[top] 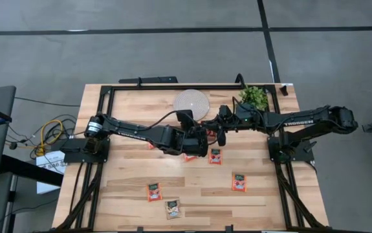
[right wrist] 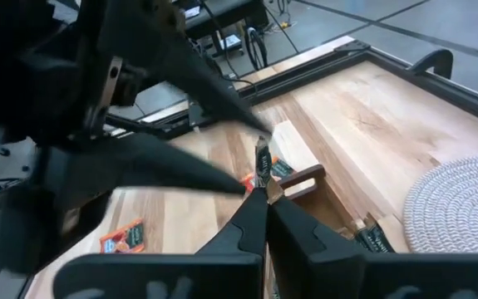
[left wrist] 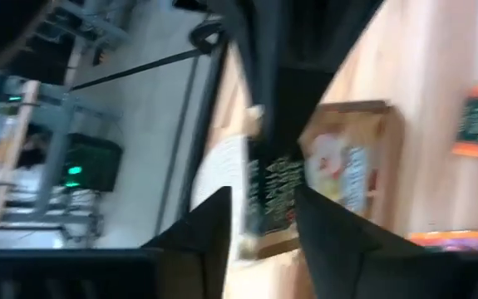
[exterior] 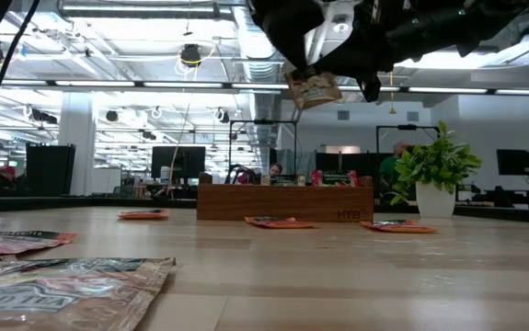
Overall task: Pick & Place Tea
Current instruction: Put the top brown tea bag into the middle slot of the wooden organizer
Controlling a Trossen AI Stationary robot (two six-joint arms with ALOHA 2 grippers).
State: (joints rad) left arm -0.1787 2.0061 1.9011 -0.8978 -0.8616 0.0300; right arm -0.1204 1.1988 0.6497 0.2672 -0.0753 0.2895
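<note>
Table (top: pixel 134 184): sachets lie scattered, tray (exterior: pixel 284 201) behind.
Handover: right gripper (right wrist: pixel 260 193) pinches a tan sachet (exterior: pixel 314 89) aloft.
Left gripper (left wrist: pixel 259 218): parted, straddling that sachet's edge, equally near.

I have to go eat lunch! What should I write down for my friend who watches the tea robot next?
Right pincer: shut on a tan sachet, held in the air above the wooden tray.
Left pincer: open, right beside that sachet, holding nothing.
Loose sachets on the table: red-orange ones and a tan one; another peeks out under the arms.
Done: one sachet lifted; a few seem to be in the tray already.
Left: lower the held sachet into the tray, then fetch the loose ones.
</note>
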